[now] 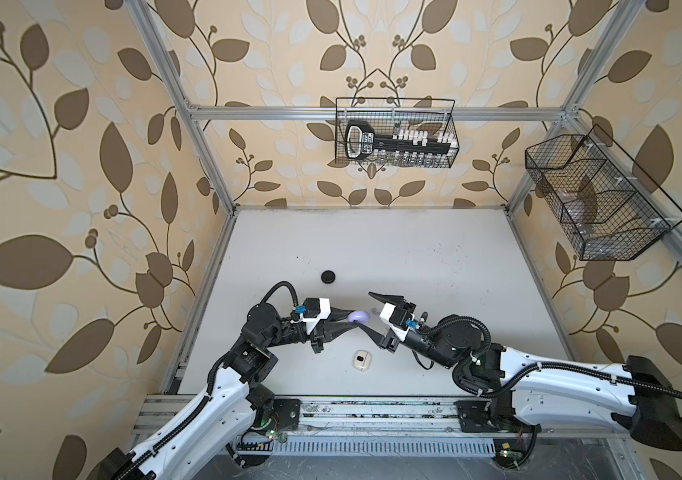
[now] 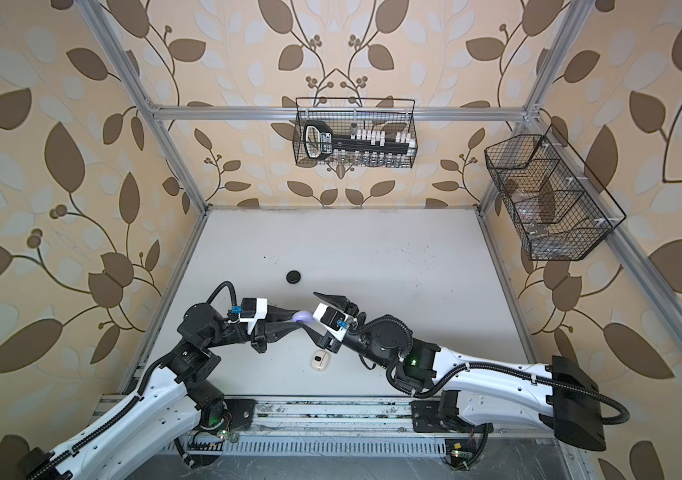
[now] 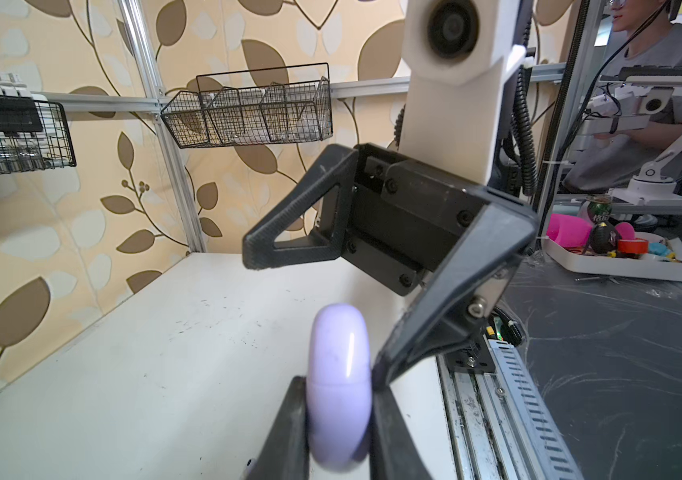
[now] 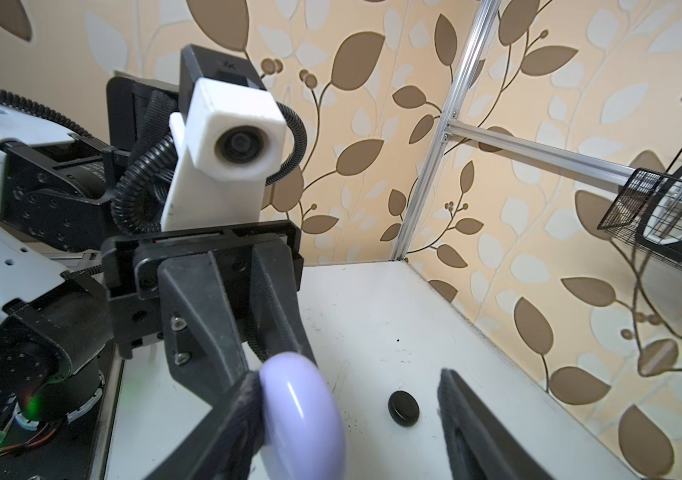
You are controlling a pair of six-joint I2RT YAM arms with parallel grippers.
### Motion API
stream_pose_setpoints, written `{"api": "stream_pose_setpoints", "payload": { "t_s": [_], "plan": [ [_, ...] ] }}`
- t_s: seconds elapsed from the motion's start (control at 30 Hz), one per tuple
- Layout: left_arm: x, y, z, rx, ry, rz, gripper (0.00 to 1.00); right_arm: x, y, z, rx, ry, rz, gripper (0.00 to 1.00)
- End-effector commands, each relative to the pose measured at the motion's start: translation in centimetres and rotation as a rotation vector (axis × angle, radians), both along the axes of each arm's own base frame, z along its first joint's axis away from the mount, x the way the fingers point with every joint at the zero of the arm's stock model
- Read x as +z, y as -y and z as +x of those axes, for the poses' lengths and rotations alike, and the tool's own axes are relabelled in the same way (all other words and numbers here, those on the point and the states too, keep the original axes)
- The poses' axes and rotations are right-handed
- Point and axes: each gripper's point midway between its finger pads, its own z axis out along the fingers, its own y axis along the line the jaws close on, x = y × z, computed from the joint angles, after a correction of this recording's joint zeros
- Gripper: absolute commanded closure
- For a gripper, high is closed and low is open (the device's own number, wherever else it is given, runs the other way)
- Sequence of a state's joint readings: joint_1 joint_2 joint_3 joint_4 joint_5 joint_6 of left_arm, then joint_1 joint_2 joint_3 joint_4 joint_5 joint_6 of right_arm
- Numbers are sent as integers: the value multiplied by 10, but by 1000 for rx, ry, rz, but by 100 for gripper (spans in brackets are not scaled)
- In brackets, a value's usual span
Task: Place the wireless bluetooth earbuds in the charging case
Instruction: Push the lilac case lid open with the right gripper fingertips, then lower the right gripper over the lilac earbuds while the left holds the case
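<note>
Clamped the lavender charging case (image 1: pixel 359 317) in the left hand (image 1: pixel 352 321), above the table (image 1: pixel 414 257). Straddled it with the right hand (image 1: pixel 367 311), spread wide, one pad (image 4: pixel 247 395) touching. Found no earbuds clearly in view. Risked levering the case out of the left grip, or dropping it, through an off-centre squeeze on that smooth, rounded shell.

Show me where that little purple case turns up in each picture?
In a top view: lavender case just below frame centre, in the left pincer.
In a top view: the case at the same spot.
Left wrist: low centre of frame, clamped.
Right wrist: low centre, beside a finger of the right pincer.
Shared landmark: back-wall wire basket holding a black tool.
</note>
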State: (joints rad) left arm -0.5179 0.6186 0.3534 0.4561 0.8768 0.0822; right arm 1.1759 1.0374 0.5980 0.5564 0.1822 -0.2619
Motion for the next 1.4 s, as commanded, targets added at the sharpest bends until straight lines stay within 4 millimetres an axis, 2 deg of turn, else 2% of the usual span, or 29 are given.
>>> {"api": "stream_pose_setpoints", "payload": {
  "t_s": [0.0,0.37,0.6,0.73,0.8,0.93,1.0,1.13,1.2,1.27,1.37],
  "plan": [
    [10,1,-19,-74,63,-22,100,9,11,14,-72,20,4,34],
    [7,4,-16,-80,47,-11,100,13,24,22,-78,8,43,36],
    [9,4,-16,-72,55,-16,100,13,22,24,-76,-6,49,36],
    [27,-7,15,126,-11,-112,100,23,28,25,-96,-17,70,36],
    [33,-14,24,194,-40,-148,100,31,34,24,-106,-19,95,36],
    [51,-60,71,543,-261,-373,100,40,59,32,-160,-42,166,36],
    [60,-77,80,620,-350,-477,100,39,72,41,-193,-65,195,39],
    [97,-83,80,614,-492,-551,100,16,98,69,-338,-132,197,43],
    [101,-86,90,665,-572,-544,100,-3,111,82,-417,-192,181,46],
    [103,-85,100,700,-644,-551,100,-31,113,83,-429,-262,131,46],
    [106,-80,109,701,-713,-563,100,-67,110,73,-400,-305,79,43]
  ]
}}
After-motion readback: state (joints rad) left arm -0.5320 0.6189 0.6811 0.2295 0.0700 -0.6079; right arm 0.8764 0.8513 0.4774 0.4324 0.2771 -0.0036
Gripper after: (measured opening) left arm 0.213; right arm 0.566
